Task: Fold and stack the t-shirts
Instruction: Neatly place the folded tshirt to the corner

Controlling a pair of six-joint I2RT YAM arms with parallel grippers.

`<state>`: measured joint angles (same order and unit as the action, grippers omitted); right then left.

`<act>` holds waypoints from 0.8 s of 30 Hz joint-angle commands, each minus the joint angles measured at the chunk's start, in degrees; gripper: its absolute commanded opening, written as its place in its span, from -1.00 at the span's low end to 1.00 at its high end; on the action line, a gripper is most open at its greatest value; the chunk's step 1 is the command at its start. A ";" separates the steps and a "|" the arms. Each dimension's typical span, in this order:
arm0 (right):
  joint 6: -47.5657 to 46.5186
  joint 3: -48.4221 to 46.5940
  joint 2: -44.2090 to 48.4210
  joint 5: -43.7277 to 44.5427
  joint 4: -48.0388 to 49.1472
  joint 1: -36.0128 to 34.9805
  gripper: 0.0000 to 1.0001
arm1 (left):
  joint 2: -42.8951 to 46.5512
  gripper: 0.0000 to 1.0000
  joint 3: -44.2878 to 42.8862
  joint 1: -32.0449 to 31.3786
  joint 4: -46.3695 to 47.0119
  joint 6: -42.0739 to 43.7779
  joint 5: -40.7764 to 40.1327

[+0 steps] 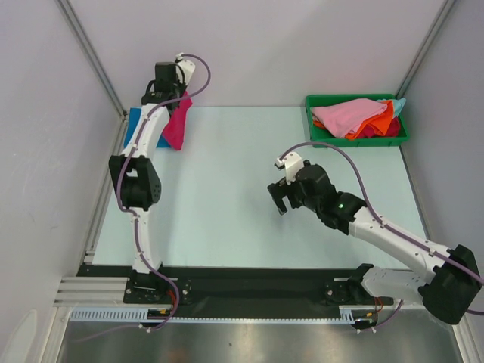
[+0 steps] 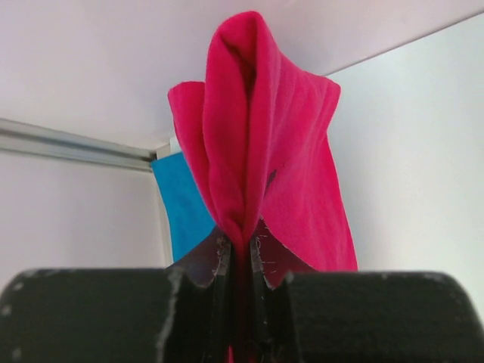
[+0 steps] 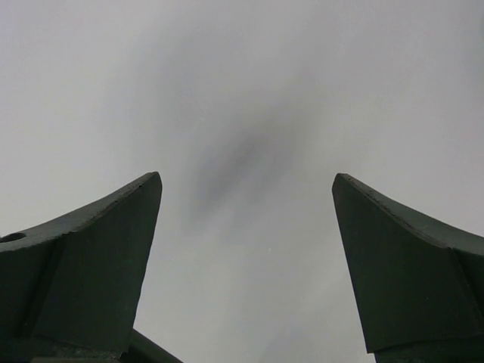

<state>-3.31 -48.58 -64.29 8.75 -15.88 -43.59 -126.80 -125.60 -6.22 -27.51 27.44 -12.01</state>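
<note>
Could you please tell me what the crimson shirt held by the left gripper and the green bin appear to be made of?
The crimson t-shirt looks like soft, matte knit cloth, perhaps cotton jersey: it hangs in rounded folds with a slightly fuzzy surface. The green bin looks like rigid moulded plastic, with straight walls, a crisp rim and even colour. Which plastic it is cannot be told.

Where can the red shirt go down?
The widest bare patch of table lies in the middle, between the left arm and the open right tool. The far-left corner is crowded: the blue t-shirt lies there below the crimson t-shirt in the left tool. The green bin fills the far-right corner.
</note>
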 commanded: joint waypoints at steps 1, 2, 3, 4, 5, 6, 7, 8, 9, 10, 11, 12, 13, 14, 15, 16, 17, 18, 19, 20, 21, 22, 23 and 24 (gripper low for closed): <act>0.59 -3.89 -1.36 0.74 0.94 0.26 0.99 | -1.25 -0.99 -4.38 0.68 4.57 2.53 3.21; 0.59 -4.15 -1.88 0.65 0.76 0.26 1.00 | -1.60 -0.99 -4.82 0.94 4.31 1.83 4.09; 0.67 -4.42 -2.15 0.65 0.85 0.26 1.00 | -2.04 -0.99 -5.79 1.29 4.13 1.48 4.45; 0.76 -4.51 -2.33 0.65 0.94 0.26 0.99 | -2.31 -0.99 -6.14 1.38 4.13 1.47 4.36; 0.76 -4.86 -2.76 0.82 0.85 0.26 1.00 | -2.83 -0.99 -6.41 1.38 4.22 1.04 4.19; 0.85 -4.95 -2.94 0.83 0.94 0.26 1.00 | -3.01 -0.99 -6.50 1.56 4.56 0.86 4.19; 1.02 -5.12 -3.21 0.83 0.85 0.18 1.00 | -3.19 -0.99 -6.50 1.73 4.74 0.77 4.19; 1.11 -5.39 -3.47 0.83 0.68 0.26 0.99 | -3.36 -0.99 -6.50 1.74 4.83 0.60 4.19; 1.20 -5.39 -3.91 0.91 0.67 0.26 1.00 | -3.97 -0.99 -6.67 1.91 5.01 0.60 3.84; 1.38 -5.47 -4.08 0.83 0.76 0.26 1.00 | -4.24 -0.99 -6.67 2.26 5.09 0.51 4.10; 1.46 -5.65 -4.35 0.83 0.85 0.26 0.99 | -4.50 -0.99 -6.67 2.44 5.53 0.33 4.36; 1.47 -5.91 -4.79 0.83 0.85 0.26 1.00 | -4.68 -0.99 -6.50 2.70 6.06 0.25 4.71; 1.55 -6.09 -5.14 0.83 0.85 0.18 1.00 | -4.68 -0.99 -6.41 3.05 6.58 0.33 4.80; 1.55 -6.26 -5.40 0.74 0.85 0.26 0.99 | -4.86 -0.99 -6.41 3.23 7.37 0.33 4.72; 1.64 -6.61 -5.84 0.74 0.85 0.26 0.99 | -5.12 -0.99 -6.58 3.58 7.64 0.33 4.37; 1.73 -6.97 -6.45 0.74 0.68 0.26 0.99 | -5.38 -0.99 -6.67 3.84 7.90 0.25 4.02; 1.90 -7.14 -6.89 0.74 0.67 0.26 0.99 | -5.38 -0.99 -6.59 4.02 8.08 -0.28 3.66; 1.99 -7.23 -7.16 0.74 0.67 0.18 1.00 | -5.38 -0.99 -5.63 4.54 8.87 -0.54 3.40; 2.08 -7.84 -7.77 0.65 0.67 0.26 1.00 | -5.12 -0.99 -4.92 4.72 9.48 -0.46 3.05; 2.08 -8.02 -8.04 0.39 0.67 0.26 0.99 | -5.29 -0.99 -4.39 4.99 10.01 -0.55 2.96; 2.17 -8.37 -8.39 0.21 0.67 0.26 0.99 | -5.47 -0.99 -4.30 5.42 10.10 -0.46 3.04; 2.17 -8.81 -9.09 0.30 0.76 0.26 0.99 | -5.82 -0.99 -4.21 5.60 10.19 -0.55 2.87; 2.17 -9.25 -9.53 0.30 0.76 0.26 0.99 | -6.00 -0.99 -4.13 5.78 10.54 -0.81 2.87; 2.17 -9.60 -9.97 0.21 0.67 0.26 0.99 | -6.17 -0.99 -4.04 5.95 10.89 -0.98 3.04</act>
<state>-1.89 -54.59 -73.36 8.71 -16.08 -43.59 -133.10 -128.77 -1.17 -21.82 27.20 -8.78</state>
